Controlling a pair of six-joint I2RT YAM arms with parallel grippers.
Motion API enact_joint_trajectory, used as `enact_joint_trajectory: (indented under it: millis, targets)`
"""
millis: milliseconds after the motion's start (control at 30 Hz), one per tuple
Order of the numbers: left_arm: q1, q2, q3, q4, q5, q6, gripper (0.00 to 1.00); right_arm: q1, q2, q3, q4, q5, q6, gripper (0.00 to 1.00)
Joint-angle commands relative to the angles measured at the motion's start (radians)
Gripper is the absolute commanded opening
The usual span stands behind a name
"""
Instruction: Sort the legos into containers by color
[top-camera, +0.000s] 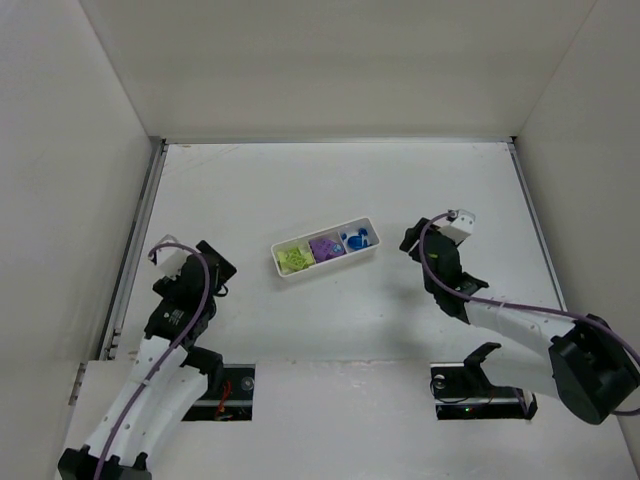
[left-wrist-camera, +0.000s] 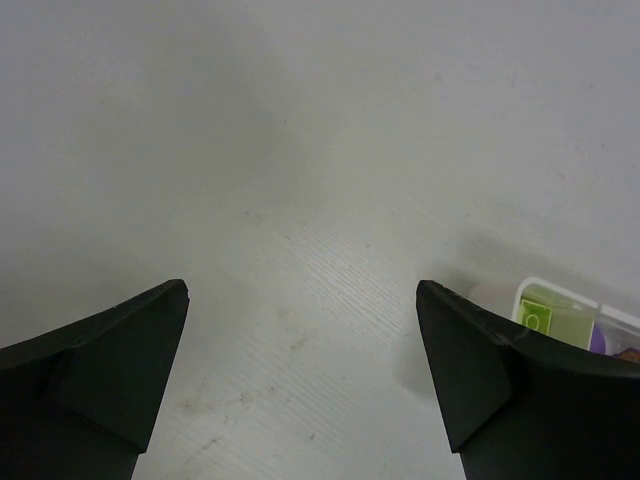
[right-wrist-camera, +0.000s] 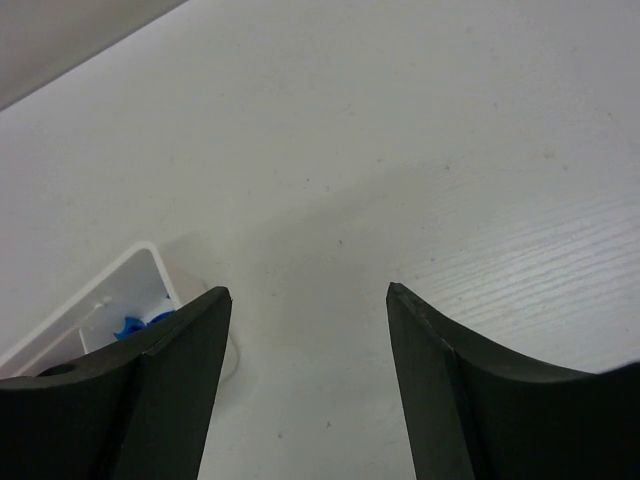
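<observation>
A long white tray of containers (top-camera: 372, 236) lies mid-table. Its left compartment holds yellow-green legos (top-camera: 294, 259), its middle one purple legos (top-camera: 326, 248), its right one blue legos (top-camera: 356, 240). My left gripper (top-camera: 218, 270) stands open left of the tray, with nothing between its fingers (left-wrist-camera: 130, 370). The tray's yellow-green end (left-wrist-camera: 560, 312) peeks past its right finger. To the right of the tray, my right gripper (top-camera: 411, 240) is open and empty. Its wrist view shows the tray's blue corner (right-wrist-camera: 135, 290) behind the left finger (right-wrist-camera: 170, 380).
White walls enclose the table on three sides. A metal rail (top-camera: 135, 240) runs along the left edge. Both arm bases sit at the near edge.
</observation>
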Motion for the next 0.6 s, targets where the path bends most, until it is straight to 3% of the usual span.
enact_joint_trajectory:
  millis: [0, 567]
  targets:
    - [0.003, 0.009, 0.010, -0.024, 0.005, -0.024, 1.00, -0.008, 0.028, -0.007, 0.085, 0.050, -0.007, 0.70]
    - [-0.029, -0.008, -0.063, 0.054, 0.038, -0.010, 1.00, -0.007, 0.041, -0.048, 0.136, 0.079, -0.038, 0.73]
